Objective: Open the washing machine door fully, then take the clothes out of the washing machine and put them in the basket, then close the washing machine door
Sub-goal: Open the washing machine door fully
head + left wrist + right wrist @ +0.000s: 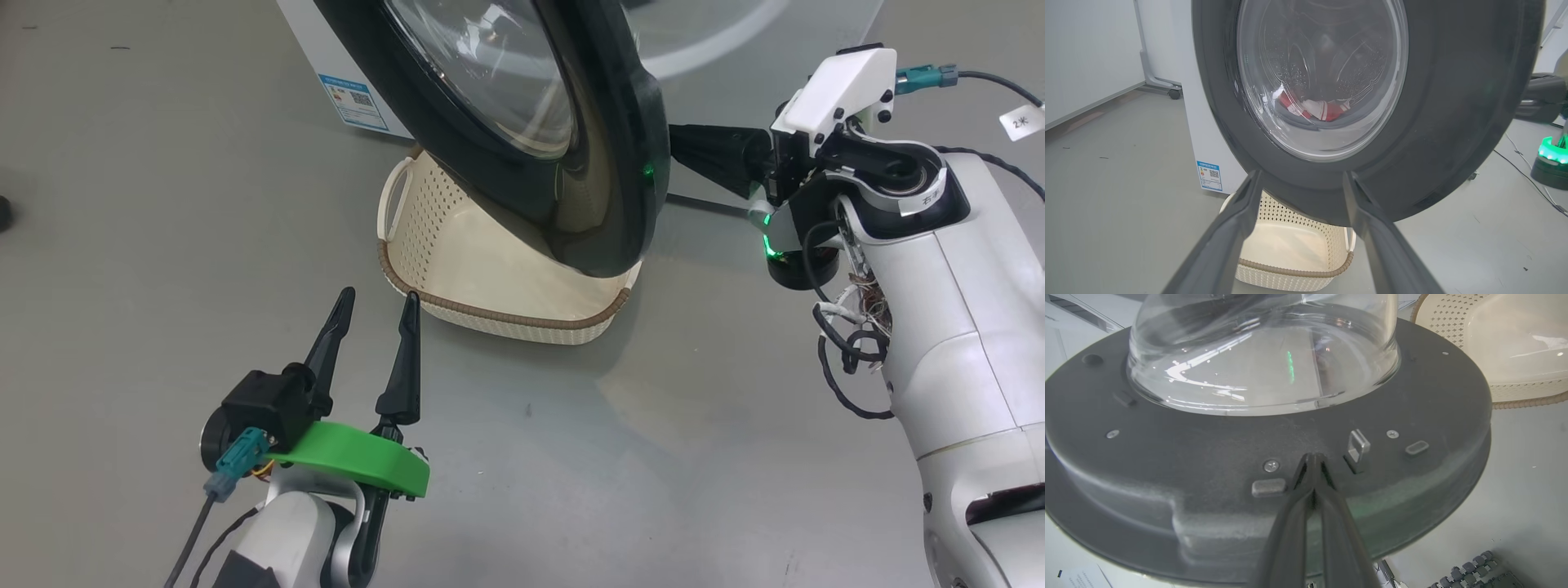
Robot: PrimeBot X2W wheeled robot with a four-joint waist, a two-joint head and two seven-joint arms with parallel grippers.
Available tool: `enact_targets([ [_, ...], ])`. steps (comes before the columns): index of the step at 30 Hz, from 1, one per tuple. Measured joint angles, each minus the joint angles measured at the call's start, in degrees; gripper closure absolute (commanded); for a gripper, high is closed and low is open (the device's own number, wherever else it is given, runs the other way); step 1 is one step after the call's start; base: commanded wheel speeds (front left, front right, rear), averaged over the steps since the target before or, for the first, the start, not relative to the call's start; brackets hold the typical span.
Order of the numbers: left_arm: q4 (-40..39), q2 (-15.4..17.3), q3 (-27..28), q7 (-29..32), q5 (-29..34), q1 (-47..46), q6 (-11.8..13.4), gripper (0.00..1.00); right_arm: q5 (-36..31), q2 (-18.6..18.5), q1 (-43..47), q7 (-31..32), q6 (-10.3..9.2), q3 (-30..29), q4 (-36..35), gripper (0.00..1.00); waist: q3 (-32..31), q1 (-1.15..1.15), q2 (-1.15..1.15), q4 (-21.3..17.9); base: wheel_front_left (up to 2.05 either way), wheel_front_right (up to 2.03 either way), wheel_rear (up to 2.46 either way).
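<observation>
The washing machine door (604,163), black and round with a clear glass bowl (1261,355), stands partly swung out above the cream basket (424,220). My right gripper (673,147) is shut, its tips (1312,457) against the door's inner face beside the latch hook (1357,445). My left gripper (374,306) is open and holds nothing, just in front of the basket's near rim. In the left wrist view my left gripper (1302,175) points at the door's outer face (1453,102). Red and white clothes (1314,108) show through the glass. The white washing machine (1208,134) stands behind.
A blue label (353,102) marks the machine's lower corner. The basket (1290,253) looks empty inside and sits on grey floor (571,457) under the door. My right arm's pale forearm (955,327) with loose cables is at the right. A wheeled stand (1167,87) is at the back left.
</observation>
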Motion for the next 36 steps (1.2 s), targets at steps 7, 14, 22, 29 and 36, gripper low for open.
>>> enact_targets([
  [7, -0.07, 0.01, -0.62, 0.0, 0.04, 0.17, 0.0, 0.0, 1.52, -0.04, 1.48, 2.87, 0.1, 5.68, -2.56, 1.0, -0.43, 0.0, 0.0, 0.23, 0.0, 0.0, 0.0],
  [14, -0.05, 0.01, -1.08, 0.0, 0.04, 0.43, 0.0, 0.0, 6.95, 0.08, 3.64, 4.03, 0.08, 10.77, -5.86, 1.0, -0.56, 0.0, 0.0, 0.63, 0.0, 0.0, 0.0],
  [22, -0.14, 0.01, -1.67, 0.0, 0.04, 0.46, 0.0, 0.0, 10.77, 0.05, 5.16, 3.31, 0.01, 14.8, -8.88, 1.0, -0.51, 0.0, 0.0, 1.21, 0.0, 0.0, 0.0],
  [29, -0.08, 0.01, -1.72, 0.0, 0.04, 0.6, 0.0, 0.0, 12.51, 0.23, 6.12, 2.04, 0.0, 18.37, -10.74, 1.0, -0.74, 0.0, 0.0, 1.69, 0.0, 0.0, 0.0],
  [36, 0.59, 0.01, -0.22, 0.0, 0.3, 1.71, 0.48, 0.0, 12.15, 0.31, 7.83, -0.58, 0.35, 18.58, -10.16, 1.0, -2.62, 0.0, 0.0, 1.36, 0.0, 0.0, 0.0],
])
